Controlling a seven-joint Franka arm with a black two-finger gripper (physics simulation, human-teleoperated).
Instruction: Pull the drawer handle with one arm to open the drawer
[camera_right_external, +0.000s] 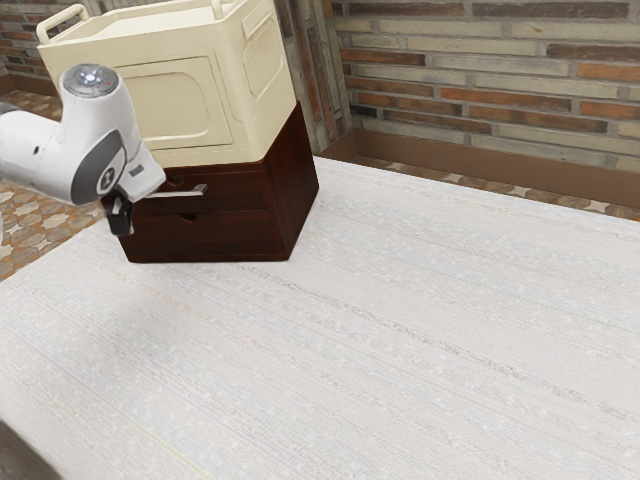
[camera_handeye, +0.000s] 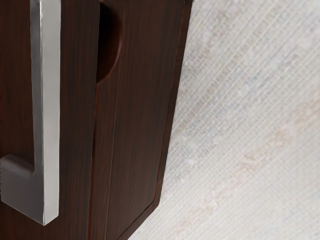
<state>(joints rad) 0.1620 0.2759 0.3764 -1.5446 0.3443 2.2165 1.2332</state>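
the gripper was at the front of the dark wooden cabinet, near the exterior view's left end of the handle; i could not tell if it was open or closed, nor if it touched the handle. this handle, a silver bar with a bent end, was on the upper drawer. the lower drawer had a rounded notch in its top edge. on the cabinet sat a cream box, and under it was the pale table.
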